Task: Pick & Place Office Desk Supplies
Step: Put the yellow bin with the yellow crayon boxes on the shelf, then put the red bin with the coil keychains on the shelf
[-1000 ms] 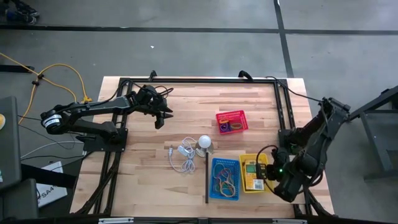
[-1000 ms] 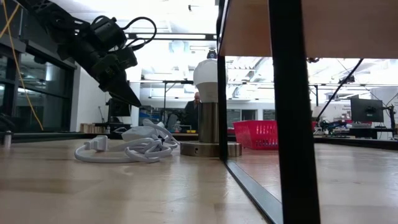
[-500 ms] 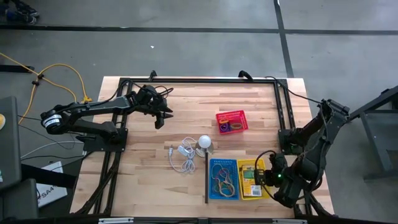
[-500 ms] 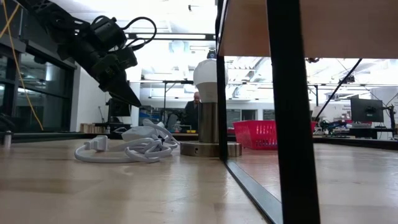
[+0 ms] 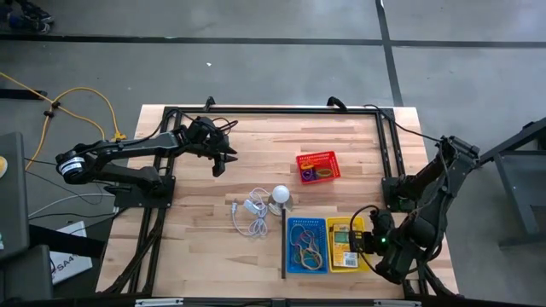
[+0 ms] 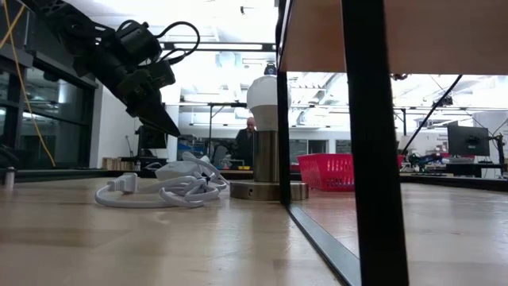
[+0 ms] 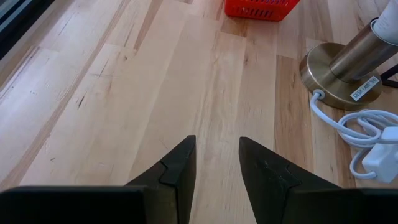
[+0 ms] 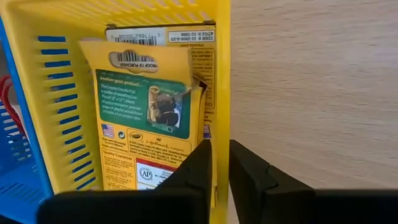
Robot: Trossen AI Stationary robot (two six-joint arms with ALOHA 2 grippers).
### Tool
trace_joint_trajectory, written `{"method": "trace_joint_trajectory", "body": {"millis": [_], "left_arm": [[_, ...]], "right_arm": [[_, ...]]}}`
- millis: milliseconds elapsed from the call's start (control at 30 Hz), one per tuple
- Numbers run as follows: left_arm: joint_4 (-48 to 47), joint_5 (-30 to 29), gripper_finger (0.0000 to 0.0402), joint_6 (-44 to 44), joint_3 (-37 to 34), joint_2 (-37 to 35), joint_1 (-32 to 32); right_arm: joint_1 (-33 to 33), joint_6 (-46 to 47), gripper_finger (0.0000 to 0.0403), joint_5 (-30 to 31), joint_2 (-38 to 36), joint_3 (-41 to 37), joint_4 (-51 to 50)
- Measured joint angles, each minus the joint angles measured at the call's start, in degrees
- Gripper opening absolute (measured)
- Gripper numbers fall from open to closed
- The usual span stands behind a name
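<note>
A yellow basket [image 5: 339, 256] stands near the table's front edge, beside a blue basket [image 5: 308, 219] that holds rubber bands [image 5: 305, 249]. Yellow-and-green packets [image 8: 149, 106] lie flat in the yellow basket. My right gripper [image 8: 220, 152] is at this basket's right side, pointing steeply down, with the basket's wall between its fingers. A red basket [image 5: 316, 154] with small rings stands farther back. My left gripper [image 7: 216, 149] hangs open above bare wood at the far left, holding nothing. My right gripper has the yellow basket's right-hand wall [image 8: 222, 127] between its two fingers, one finger inside the basket and one outside. The fingers come from above, slanting down. The basket rests flat on a raised shelf over the table.
A white bulb on a brass base [image 5: 280, 196] and a coiled white cord [image 5: 250, 215] sit mid-table, left of the baskets. A black frame bar [image 5: 283, 247] runs along the blue basket's left side. Bare wood lies between my left gripper and the lamp.
My right gripper has gone a little toward the table's near edge, and the yellow basket has slid with it along the raised shelf. The basket now stands level with the blue basket. For the last half second both have kept still.
</note>
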Motion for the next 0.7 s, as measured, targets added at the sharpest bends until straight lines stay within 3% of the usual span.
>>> {"method": "trace_joint_trajectory", "body": {"millis": [333, 700], "left_arm": [[0.2, 0.0, 0.0118, 0.0, 0.0, 0.0, 0.0], [1.0, 0.0, 0.0118, 0.0, 0.0, 0.0, 0.0]], "right_arm": [[0.0, -0.4, 0.0080, 0.5, -0.2, 0.0, -1.5], [0.4, -0.9, 0.0087, 3.8, -3.4, 0.0, -2.8]]}}
